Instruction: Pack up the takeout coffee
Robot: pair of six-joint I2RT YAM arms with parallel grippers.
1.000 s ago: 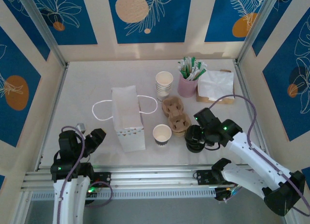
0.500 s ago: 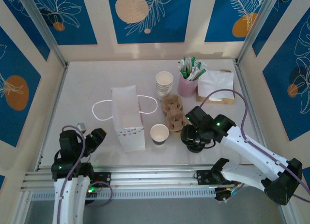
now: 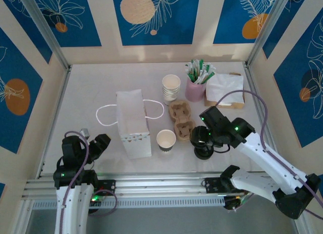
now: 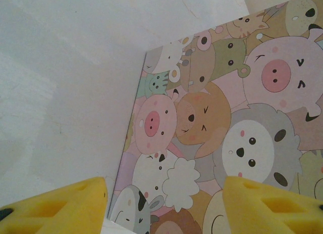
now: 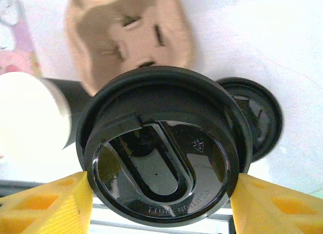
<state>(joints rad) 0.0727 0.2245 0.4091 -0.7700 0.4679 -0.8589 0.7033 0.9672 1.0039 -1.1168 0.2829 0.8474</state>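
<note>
Looking at your right end effector (image 5: 161, 206), you've got its yellow pads (image 5: 45, 203) clamped on either side of a black lid (image 5: 161, 148), drink slot facing the wrist camera; from above, that end effector (image 3: 201, 135) sits just right of the open paper cup (image 3: 166, 139), so the lid is near the cup but not on it; a second lid (image 3: 204, 152) lies flat on the counter (image 3: 91, 92) just beside the held one, toward the near edge; the cardboard carrier (image 3: 180, 120) is right behind both, between the cup and the stack of cups (image 3: 171, 87); further back you've got the pink holder (image 3: 196, 88) full of sticks and the napkins (image 3: 224, 90); the paper bag (image 3: 132, 124) stands upright left of the cup, handles spread out either way; your left end effector (image 3: 101, 143) is parked low near the bag's near-left corner, fingers apart with nothing between them; its wrist camera looks at the bag's cartoon-animal print (image 4: 227, 118).
</note>
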